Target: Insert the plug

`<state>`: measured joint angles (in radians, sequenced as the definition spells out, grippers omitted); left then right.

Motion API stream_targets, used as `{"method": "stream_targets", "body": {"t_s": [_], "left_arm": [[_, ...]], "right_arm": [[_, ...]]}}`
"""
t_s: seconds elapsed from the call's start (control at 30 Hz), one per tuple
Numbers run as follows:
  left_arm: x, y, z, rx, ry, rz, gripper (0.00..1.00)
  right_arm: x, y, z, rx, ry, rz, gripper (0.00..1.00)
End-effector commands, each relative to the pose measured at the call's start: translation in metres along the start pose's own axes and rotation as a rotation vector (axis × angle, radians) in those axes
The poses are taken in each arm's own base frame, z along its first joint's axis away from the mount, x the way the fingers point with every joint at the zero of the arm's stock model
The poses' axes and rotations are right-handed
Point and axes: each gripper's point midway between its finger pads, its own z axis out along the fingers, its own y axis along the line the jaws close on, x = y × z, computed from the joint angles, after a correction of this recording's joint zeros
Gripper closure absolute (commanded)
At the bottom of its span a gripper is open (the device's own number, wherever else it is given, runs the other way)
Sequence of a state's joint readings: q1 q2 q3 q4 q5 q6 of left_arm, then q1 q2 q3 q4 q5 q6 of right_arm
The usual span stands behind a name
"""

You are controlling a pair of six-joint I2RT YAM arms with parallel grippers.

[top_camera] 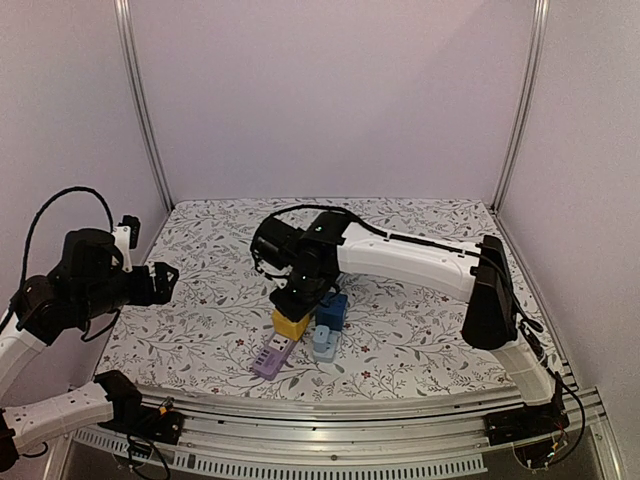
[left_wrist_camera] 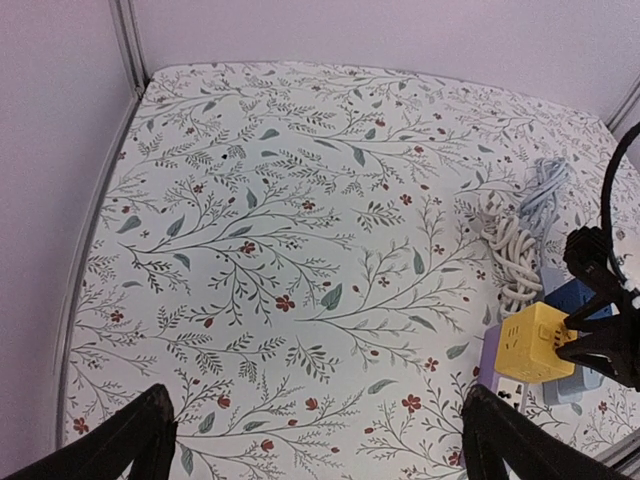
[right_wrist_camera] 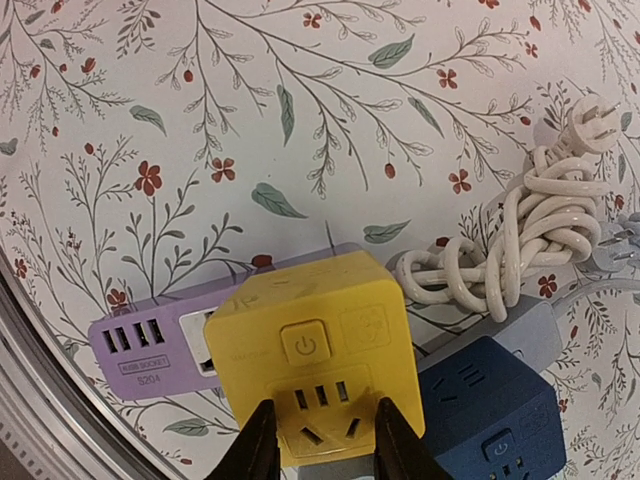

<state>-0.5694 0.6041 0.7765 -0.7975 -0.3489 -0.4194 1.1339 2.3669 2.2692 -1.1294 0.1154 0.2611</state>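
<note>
Sitting on the purple power strip (right_wrist_camera: 140, 350), near the middle of the tabletop's near edge: yellow cube plug (right_wrist_camera: 310, 320), with a blue cube (right_wrist_camera: 490, 400) just beside it. Right gripper (right_wrist_camera: 325, 405) has its fingers narrowly parted over the plug's socket face; cannot tell whether it grips. Left gripper (left_wrist_camera: 320, 450) is spread wide, empty, at the left edge.

Glossy white tubular links join bulky matte black joint housings on both the left arm (top_camera: 60, 408) and the right arm (top_camera: 410, 258). A thin black cable (top_camera: 62, 197) arcs off the left arm, and a second black cable (top_camera: 300, 209) runs along the right arm. The left gripper (left_wrist_camera: 318, 445) and right gripper (right_wrist_camera: 325, 445) have plain black tapered fingers.
</note>
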Motion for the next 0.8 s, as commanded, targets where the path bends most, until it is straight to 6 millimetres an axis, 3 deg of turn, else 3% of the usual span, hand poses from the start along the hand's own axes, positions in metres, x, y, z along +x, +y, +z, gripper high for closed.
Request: {"method": "stream_targets", "body": {"t_s": [0.0, 0.23, 0.37, 0.63, 0.77], "left_arm": [[0.0, 0.003, -0.001, -0.008, -0.017, 0.002, 0.01], [0.0, 0.002, 0.001, -0.011, -0.01, 0.008, 0.0], [-0.001, 0.002, 0.001, -0.014, -0.007, 0.023, 0.0], [-0.002, -0.006, 0.008, -0.012, 0.067, 0.057, 0.0], [-0.016, -0.023, 0.011, 0.044, 0.088, 0.109, 0.01]], "right_arm": [[0.049, -0.01, 0.024, 0.023, 0.217, -0.007, 0.67], [-0.005, -0.008, -0.04, -0.016, -0.019, 0.029, 0.58], [-0.024, -0.013, -0.074, -0.005, -0.123, 0.056, 0.5], [-0.035, -0.049, -0.138, 0.128, -0.279, 0.123, 0.33], [-0.027, -0.071, -0.164, 0.216, -0.335, 0.161, 0.13]]}}
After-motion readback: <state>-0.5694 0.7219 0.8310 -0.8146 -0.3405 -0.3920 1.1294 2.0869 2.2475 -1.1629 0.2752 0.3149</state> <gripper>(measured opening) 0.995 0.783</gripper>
